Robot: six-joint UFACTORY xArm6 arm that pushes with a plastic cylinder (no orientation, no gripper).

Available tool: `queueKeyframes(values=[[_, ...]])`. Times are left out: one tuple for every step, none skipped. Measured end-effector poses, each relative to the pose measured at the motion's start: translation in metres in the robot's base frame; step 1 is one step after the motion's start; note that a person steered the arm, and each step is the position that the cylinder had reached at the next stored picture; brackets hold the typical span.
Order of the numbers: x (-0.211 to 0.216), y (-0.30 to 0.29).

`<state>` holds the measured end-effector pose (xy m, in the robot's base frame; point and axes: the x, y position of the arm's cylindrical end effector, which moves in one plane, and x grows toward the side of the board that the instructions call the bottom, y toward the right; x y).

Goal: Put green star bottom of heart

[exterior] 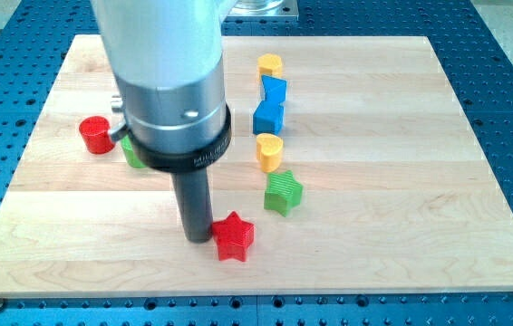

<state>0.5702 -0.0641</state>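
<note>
The green star point(283, 192) lies near the board's middle, just below and slightly right of a yellow heart point(268, 151), close to it. My tip point(197, 239) rests on the board at the lower middle, to the left of the green star. It is right beside a red star point(234, 237), which sits at its right. A second yellow block point(269, 65), a hexagon, lies near the view's top.
Two blue blocks point(273, 90) point(267, 117) sit in a column between the two yellow blocks. A red cylinder point(96, 134) lies at the left. A green block point(132, 153) is partly hidden behind the arm. The wooden board point(401, 199) rests on a blue perforated table.
</note>
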Motion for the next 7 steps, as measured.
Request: queueKeyframes(values=[[0.009,-0.014],[0.023,0.024],[0.021,0.057],[0.048,0.107],[0.005,0.136],[-0.014,0.12],[-0.015,0.137]])
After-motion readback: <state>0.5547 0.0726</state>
